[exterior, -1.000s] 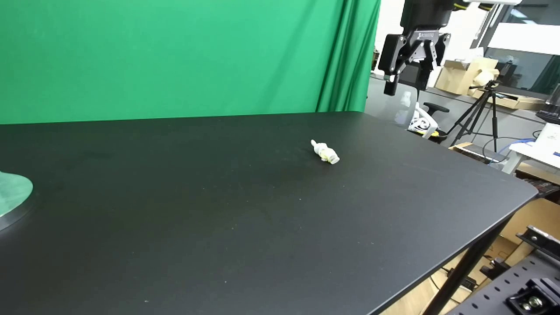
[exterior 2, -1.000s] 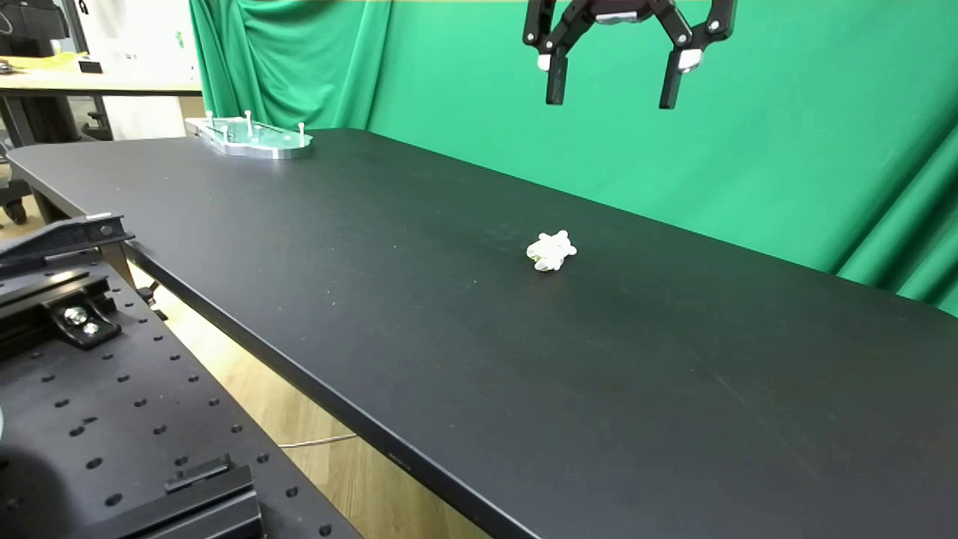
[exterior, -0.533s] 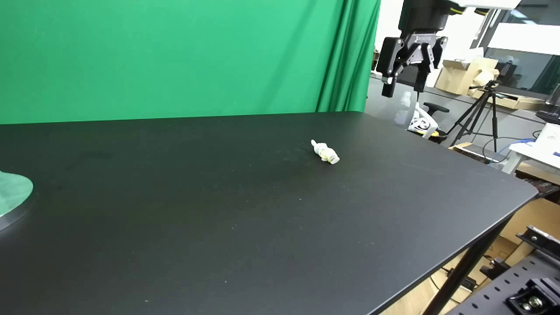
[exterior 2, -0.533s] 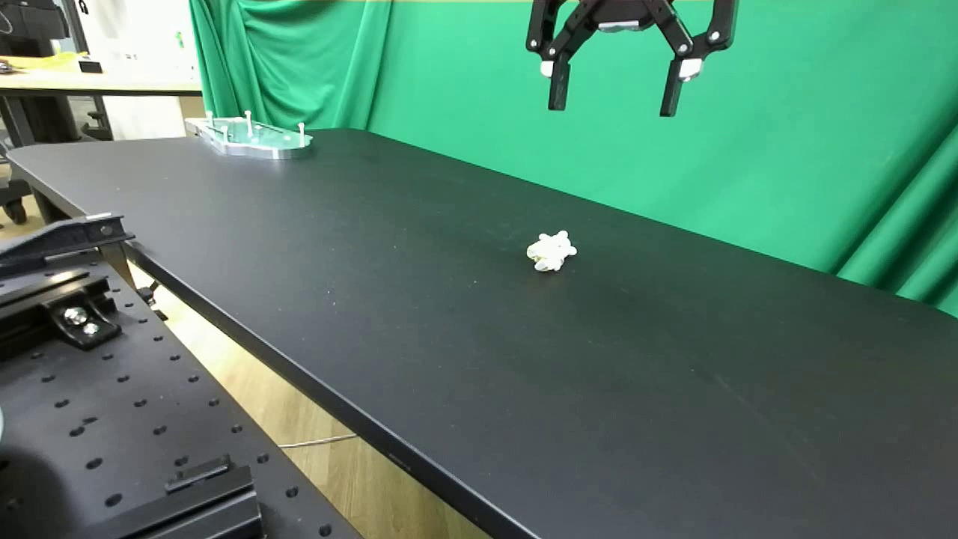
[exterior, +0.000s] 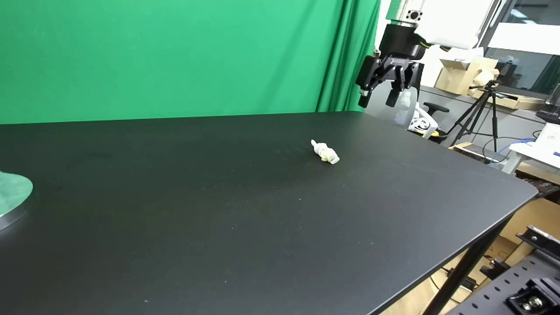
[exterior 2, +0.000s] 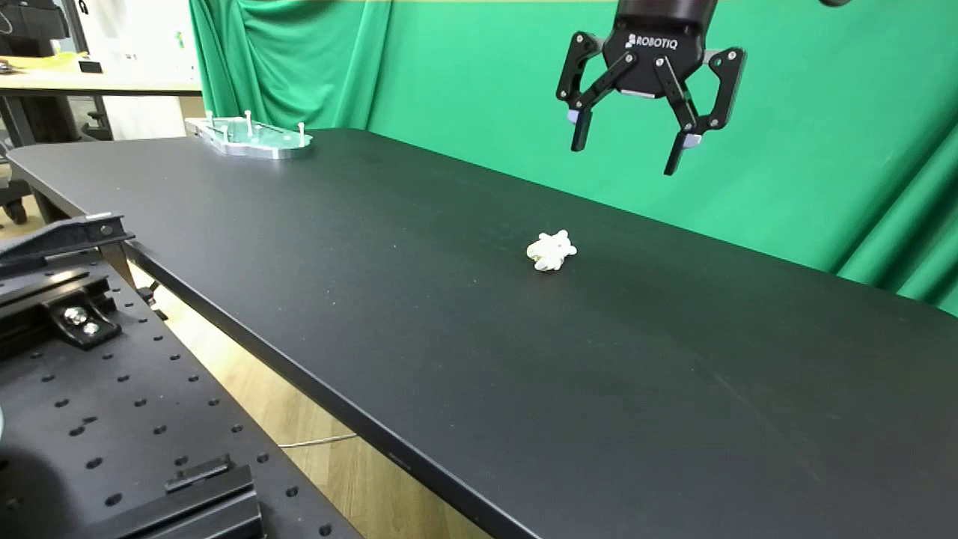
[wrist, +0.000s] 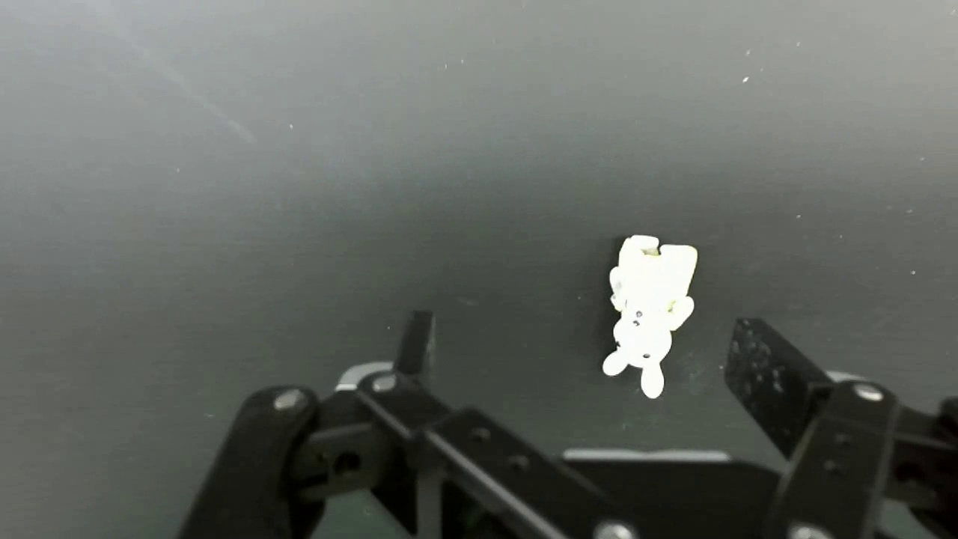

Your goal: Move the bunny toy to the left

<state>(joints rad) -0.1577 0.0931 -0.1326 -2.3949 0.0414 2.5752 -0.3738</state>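
The bunny toy is a small cream-white figure lying on the black table. It shows in both exterior views (exterior: 325,152) (exterior 2: 551,251) and in the wrist view (wrist: 648,284), where its ears point toward the gripper. My gripper is open and empty, high above the table in both exterior views (exterior: 377,104) (exterior 2: 625,159). In the wrist view the gripper (wrist: 585,328) has its fingers wide apart. The bunny toy lies on the table below and ahead of the gap, nearer the right finger (wrist: 771,378). Nothing touches it.
The black table (exterior: 210,227) has a rounded corner and a drop beyond its edge. A pale green plate with upright pegs (exterior 2: 258,146) stands at the table's far end. A perforated metal platform (exterior 2: 150,419) adjoins the table. A green curtain (exterior: 197,57) hangs behind.
My gripper has come down and now tilts. It has moved left in an exterior view, and its body has come into sight above the fingers. The bunny toy has not moved.
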